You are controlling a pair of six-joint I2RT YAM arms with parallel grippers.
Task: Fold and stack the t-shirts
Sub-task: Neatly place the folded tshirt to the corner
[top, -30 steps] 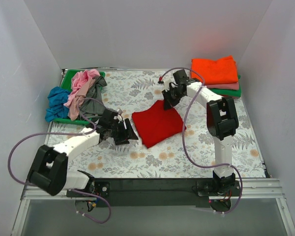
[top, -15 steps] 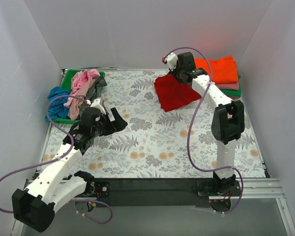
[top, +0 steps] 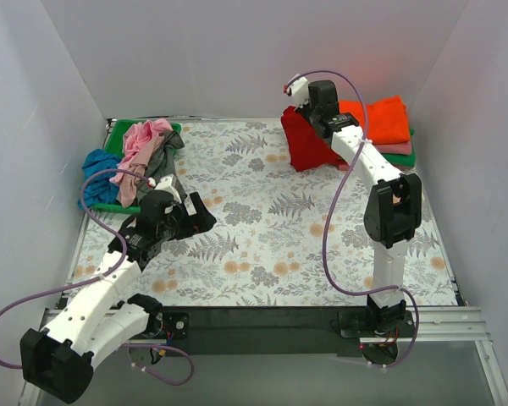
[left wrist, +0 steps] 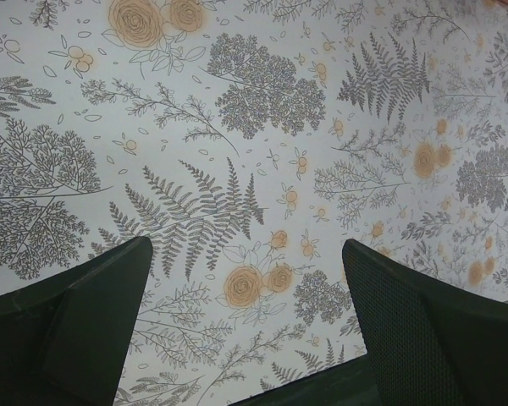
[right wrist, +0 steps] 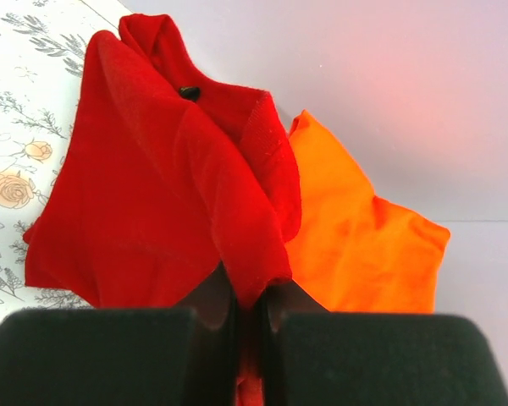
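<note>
My right gripper (top: 311, 108) is shut on an edge of the folded red t-shirt (top: 308, 145), which hangs lifted near the table's far right; the wrist view shows the red t-shirt (right wrist: 152, 211) pinched between the fingers (right wrist: 205, 315). Just beyond lies the orange t-shirt (top: 377, 120) on top of a stack with pink and green ones under it (top: 394, 155); that orange t-shirt (right wrist: 356, 237) shows behind the red one. My left gripper (top: 201, 213) is open over bare tablecloth, and the gripper (left wrist: 245, 254) holds nothing. Loose pink, grey and blue t-shirts (top: 140, 161) lie piled at the far left.
A green tray (top: 117, 134) sits under the loose pile at the far left. The floral tablecloth (top: 262, 245) covers the table. White walls close in the back and both sides. Purple cables loop from both arms.
My right gripper has carried the red t-shirt from the table's middle to the far right, beside the stack. My left gripper opened, let go of it and drew back to the left.
</note>
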